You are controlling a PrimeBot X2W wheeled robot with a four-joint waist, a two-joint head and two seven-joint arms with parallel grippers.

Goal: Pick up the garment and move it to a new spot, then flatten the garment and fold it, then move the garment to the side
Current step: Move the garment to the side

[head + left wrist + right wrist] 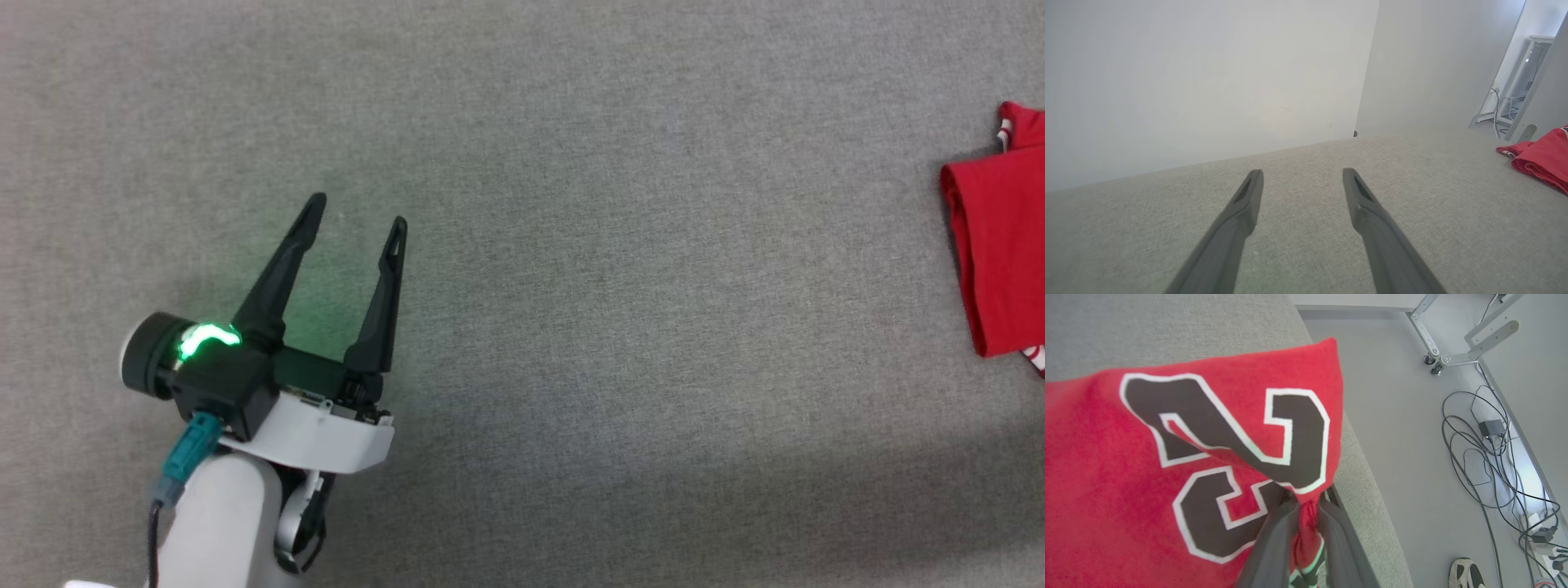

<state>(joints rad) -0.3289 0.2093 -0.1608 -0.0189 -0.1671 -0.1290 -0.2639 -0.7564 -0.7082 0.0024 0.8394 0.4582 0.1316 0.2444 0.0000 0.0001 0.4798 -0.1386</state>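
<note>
Well, my left claw (357, 211) hangs at the near left above the grey top (612, 286). Its two dark fingers are spread wide with nothing between them, and a green light glows at its wrist. From my head, the garment (1000, 245) lies at the far right of the top, well apart from that claw and cut off by the picture's edge. It is plain red with a rounded fold along its left side, and bits of white-and-red trim show at its far and near ends. Along my left fingers I see bare grey cloth running to a pale wall (1188, 81), with the red heap off to the right. My right claw (1308, 506) is drawn narrow, its fingers pinching a bunch of the red cloth between them, with striped trim just below the pinch. Close in front of it the cloth bears big black figures edged in white. It sits by the right edge of the top, and one corner shows against the floor (1392, 396) beyond. I cannot tell whether that corner is lifted or lying flat. Down on the floor are loose cables (1490, 457), a white frame leg (1433, 347) on a caster, and the toe of a shoe (1466, 573).
</note>
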